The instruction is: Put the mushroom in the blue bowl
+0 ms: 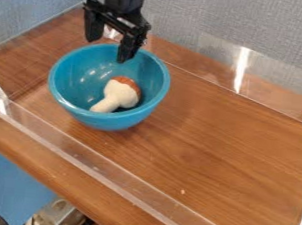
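Wood-grain tabletop [219, 131], fenced by a low clear plastic wall [134, 173] and backed by a blue-grey fabric panel, carries only the task's two things. At the far left the claw [113, 34] hangs from its black arm, pointing steeply down, its two dark fingers [128, 44] standing well apart with nothing between them. Just below it and toward the camera sits the blue bowl [73, 89], whose far rim lies almost directly under the fingertips. The mushroom [120, 93] lies on its side inside that bowl, below the claw and a little nearer the camera, cream stem pointing toward the near left wall of the bowl and orange-brown cap toward the right; it is clear of the fingers and rests on the bowl's floor. Judged from this, the placing itself looks done: the mushroom is in the bowl and the claw is empty, so the step in hand is the release and clearing away. What the next move seems to call for is a straight lift up and off the rim, keeping the fingers spread so they neither catch the bowl's edge nor nudge the mushroom. The main risk I see is a fingertip clipping the far rim and tipping or sliding the bowl.
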`<state>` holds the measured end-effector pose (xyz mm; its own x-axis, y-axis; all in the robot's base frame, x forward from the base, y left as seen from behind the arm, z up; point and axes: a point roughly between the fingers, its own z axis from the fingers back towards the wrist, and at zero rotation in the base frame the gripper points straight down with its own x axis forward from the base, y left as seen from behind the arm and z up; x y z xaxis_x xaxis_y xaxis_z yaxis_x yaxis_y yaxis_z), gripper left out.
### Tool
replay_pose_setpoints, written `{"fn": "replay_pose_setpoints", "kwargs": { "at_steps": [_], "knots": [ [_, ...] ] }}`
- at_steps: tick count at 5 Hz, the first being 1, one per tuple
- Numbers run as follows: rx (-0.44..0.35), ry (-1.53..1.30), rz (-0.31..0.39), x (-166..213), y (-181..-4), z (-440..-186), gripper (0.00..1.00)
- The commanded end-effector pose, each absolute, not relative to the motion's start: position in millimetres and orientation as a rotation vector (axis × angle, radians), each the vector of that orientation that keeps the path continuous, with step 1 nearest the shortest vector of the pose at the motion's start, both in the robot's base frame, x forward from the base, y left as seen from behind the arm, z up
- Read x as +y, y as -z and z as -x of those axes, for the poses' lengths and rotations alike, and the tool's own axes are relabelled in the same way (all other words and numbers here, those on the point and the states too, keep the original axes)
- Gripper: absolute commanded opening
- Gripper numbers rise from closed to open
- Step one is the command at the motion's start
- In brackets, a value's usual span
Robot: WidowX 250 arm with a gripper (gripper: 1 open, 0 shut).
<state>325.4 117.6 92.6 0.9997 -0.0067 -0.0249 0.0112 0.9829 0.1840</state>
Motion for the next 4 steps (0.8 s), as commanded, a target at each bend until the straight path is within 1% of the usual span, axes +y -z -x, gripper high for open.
{"fn": "replay_pose_setpoints", "kwargs": {
  "at_steps": [1,2,3,4],
  "knots": [
    [-0.032,-0.031,-0.210,136.9,-107.9,-333.6,1.00],
    [-0.031,-0.066,-0.213,146.4,-107.1,-333.8,1.00],
    [-0.048,-0.088,-0.213,152.8,-108.8,-334.9,1.00],
    [-0.072,-0.064,-0.212,148.0,-121.7,-335.7,1.00]
  ]
}}
